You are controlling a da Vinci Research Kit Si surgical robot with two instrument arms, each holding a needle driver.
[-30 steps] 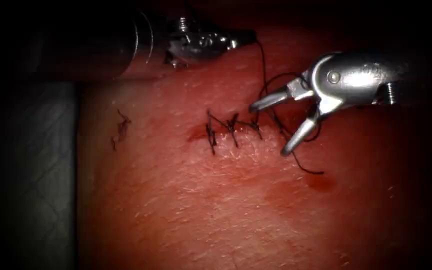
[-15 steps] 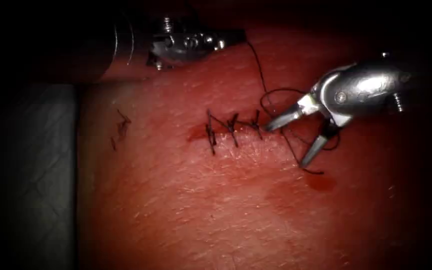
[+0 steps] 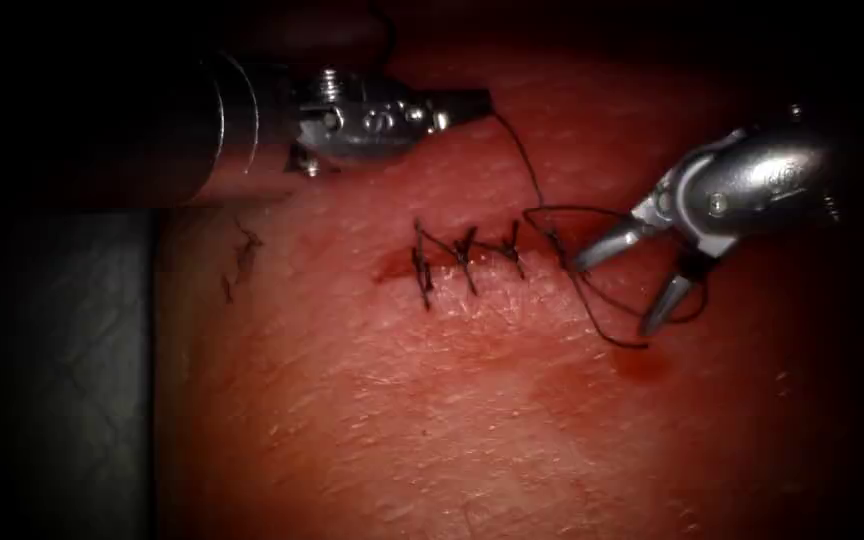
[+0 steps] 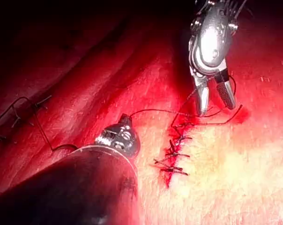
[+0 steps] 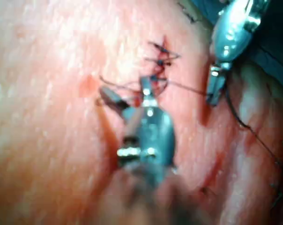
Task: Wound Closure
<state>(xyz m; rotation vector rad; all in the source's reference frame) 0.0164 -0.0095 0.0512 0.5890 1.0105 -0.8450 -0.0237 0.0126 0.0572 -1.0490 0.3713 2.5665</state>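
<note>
Surgical practice bench: sutured tissue point(image 3: 432, 400).

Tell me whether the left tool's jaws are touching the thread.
Touching. In the endoscope view the left tool has its jaws shut on the thread, which runs straight from their tip down to the stitched cut.

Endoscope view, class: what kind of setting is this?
Probably a bench suturing exercise: the tissue bears a stitched cut, the left tool grips thread, and the right tool hangs open.
</note>
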